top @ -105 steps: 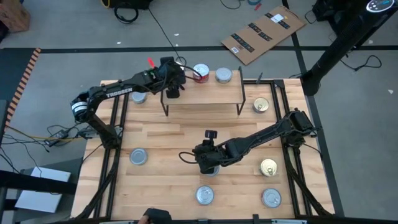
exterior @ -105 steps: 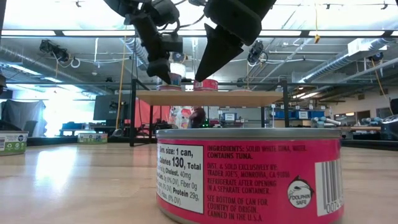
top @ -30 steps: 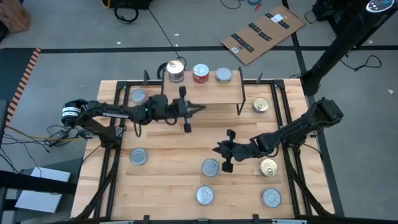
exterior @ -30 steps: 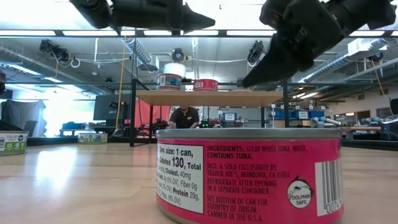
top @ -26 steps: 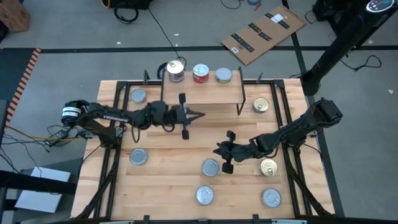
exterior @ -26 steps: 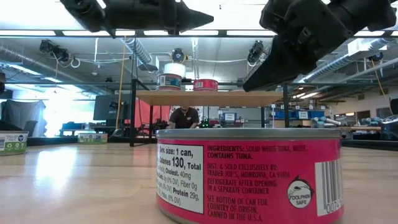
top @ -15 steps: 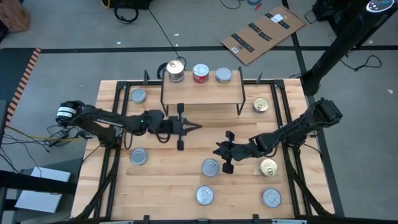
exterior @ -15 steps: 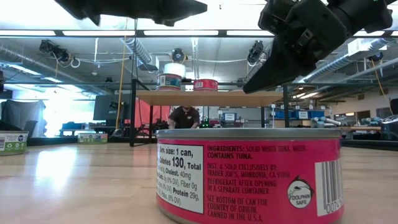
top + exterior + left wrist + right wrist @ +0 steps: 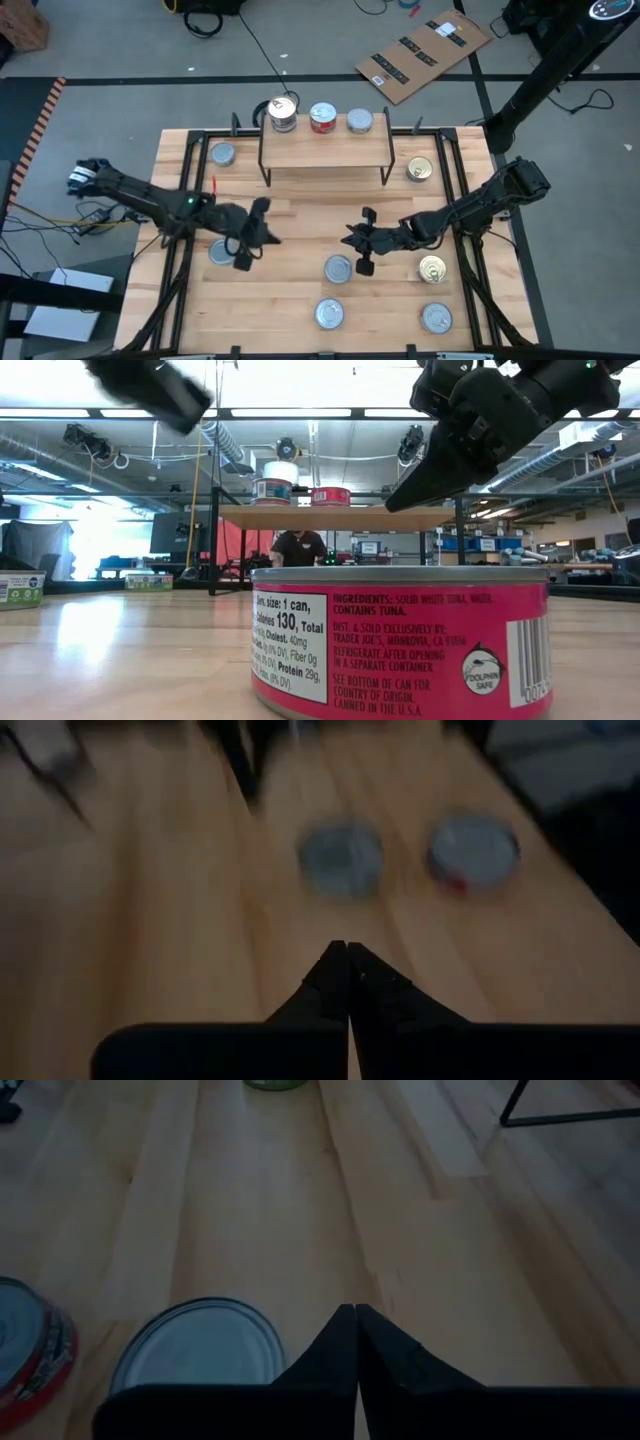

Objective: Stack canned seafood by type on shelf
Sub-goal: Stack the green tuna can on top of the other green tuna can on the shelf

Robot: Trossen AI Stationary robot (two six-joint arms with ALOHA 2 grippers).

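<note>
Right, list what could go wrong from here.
1. The two-tin stack stands at the left end of the shelf, near its edge; a nudge while adding a tin could topple it.
2. The left gripper, jaws shut, is right beside a silver tin; descending like that might knock it away rather than grasp it.
3. The right gripper, jaws also shut, hangs close to another tin and could clip it.

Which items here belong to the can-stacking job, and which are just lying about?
Job items:
- shelf, with a two-tin stack, a red tin and a silver tin
- loose tins on the table, e.g. gold tin, silver tin
- left pincer and right pincer, both shut, empty

Lying about:
- cardboard on the floor
- floor cables
</note>
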